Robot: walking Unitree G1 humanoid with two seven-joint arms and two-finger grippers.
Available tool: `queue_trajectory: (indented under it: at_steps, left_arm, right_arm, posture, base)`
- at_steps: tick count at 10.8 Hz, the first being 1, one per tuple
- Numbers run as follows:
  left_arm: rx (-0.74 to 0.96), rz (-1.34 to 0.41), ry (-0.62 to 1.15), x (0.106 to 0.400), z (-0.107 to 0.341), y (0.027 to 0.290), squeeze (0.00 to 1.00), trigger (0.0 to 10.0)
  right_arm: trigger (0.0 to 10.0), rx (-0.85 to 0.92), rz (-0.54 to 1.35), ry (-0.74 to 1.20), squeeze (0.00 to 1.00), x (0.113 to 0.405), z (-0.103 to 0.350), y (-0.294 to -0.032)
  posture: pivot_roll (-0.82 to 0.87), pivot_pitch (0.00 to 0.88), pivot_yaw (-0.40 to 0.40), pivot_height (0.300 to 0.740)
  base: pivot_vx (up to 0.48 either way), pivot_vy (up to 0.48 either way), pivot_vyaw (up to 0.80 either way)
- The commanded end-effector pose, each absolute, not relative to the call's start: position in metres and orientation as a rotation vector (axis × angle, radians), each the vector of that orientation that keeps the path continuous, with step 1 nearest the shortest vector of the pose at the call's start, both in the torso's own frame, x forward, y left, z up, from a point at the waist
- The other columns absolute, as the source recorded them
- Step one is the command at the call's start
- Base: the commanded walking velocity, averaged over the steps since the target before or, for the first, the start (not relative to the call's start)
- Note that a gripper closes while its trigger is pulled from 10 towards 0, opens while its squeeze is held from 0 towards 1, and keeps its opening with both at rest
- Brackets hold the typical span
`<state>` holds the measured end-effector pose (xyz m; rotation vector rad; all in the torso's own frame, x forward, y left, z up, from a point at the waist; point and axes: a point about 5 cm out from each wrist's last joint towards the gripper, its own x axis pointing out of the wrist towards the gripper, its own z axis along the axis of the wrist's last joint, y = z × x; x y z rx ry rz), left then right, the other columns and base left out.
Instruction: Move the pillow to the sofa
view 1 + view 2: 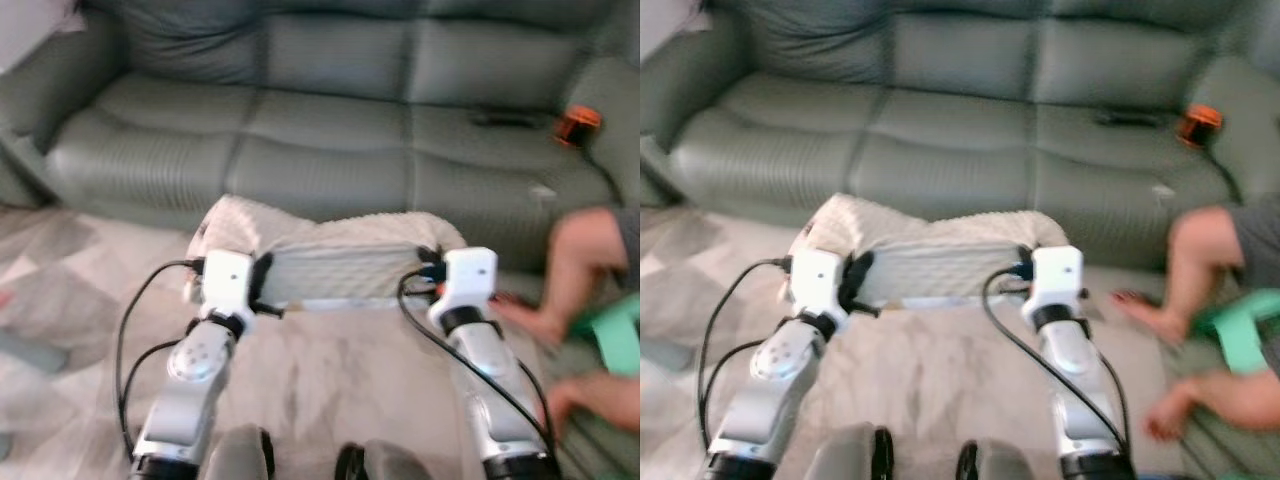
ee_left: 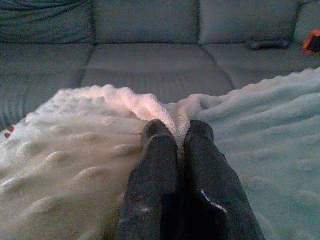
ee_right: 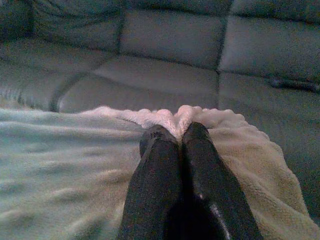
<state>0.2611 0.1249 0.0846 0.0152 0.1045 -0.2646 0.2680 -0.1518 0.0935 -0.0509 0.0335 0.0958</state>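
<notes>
1. The pillow [image 1: 330,250], cream with a bumpy fleece face, hung between my two arms just in front of the sofa [image 1: 330,150], held off the floor and sagging a little in the middle
2. Left gripper [image 2: 177,137]: fingers closed tight, a ridge of fleece pinched between the tips at the pillow's left edge
3. Right gripper [image 3: 174,132]: same state, fingers pressed together on a fold of fabric at the right edge
4. My read of the step: carry forward and set down on the seat cushions. Both holds were on fabric only, not on the filling, so I judged slow, level, matched travel of both arms to be the way, and no release until the pillow was well over the cushion front
5. On the sofa's right side lay a dark flat object [image 1: 505,120] and an orange item [image 1: 578,124]; I would aim for the middle cushion, well apart from them
6. A person's leg [image 1: 570,270] was low on the right, near my right arm, so I would keep that elbow tucked
</notes>
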Motion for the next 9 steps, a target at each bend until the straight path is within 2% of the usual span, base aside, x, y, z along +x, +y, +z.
queue_trajectory:
  at_steps: [1, 6, 8, 9]
  left_arm:
    - [0.004, -0.243, 0.085, 0.2636, 0.0885, 0.1276, 0.0, 10.0]
    - [-0.015, -0.267, 0.085, 0.2639, 0.0888, 0.1217, 0.0, 10.0]
    - [-0.025, -0.269, 0.094, 0.2641, 0.0882, 0.1202, 0.0, 10.0]
    - [-0.028, -0.268, 0.099, 0.2644, 0.088, 0.12, 0.0, 10.0]
  right_arm:
    - [10.0, -0.066, 0.023, 0.011, 0.0, 0.2669, 0.0991, -0.1697]
    - [10.0, -0.083, 0.028, 0.008, 0.0, 0.2672, 0.0995, -0.1695]
    - [10.0, -0.082, 0.022, 0.009, 0.0, 0.2672, 0.0994, -0.1693]
    - [10.0, -0.081, 0.016, 0.014, 0.0, 0.2677, 0.0987, -0.1699]
  posture:
    - [-0.06, 0.141, -0.011, 0.74]
    - [-0.06, 0.142, -0.01, 0.74]
    - [-0.06, 0.143, -0.01, 0.74]
    - [-0.06, 0.144, -0.011, 0.74]
  base:
    - [0.48, 0.0, 0.0]
    - [0.48, 0.0, 0.0]
    - [0.461, 0.0, 0.7]
    - [0.409, 0.247, 0.0]
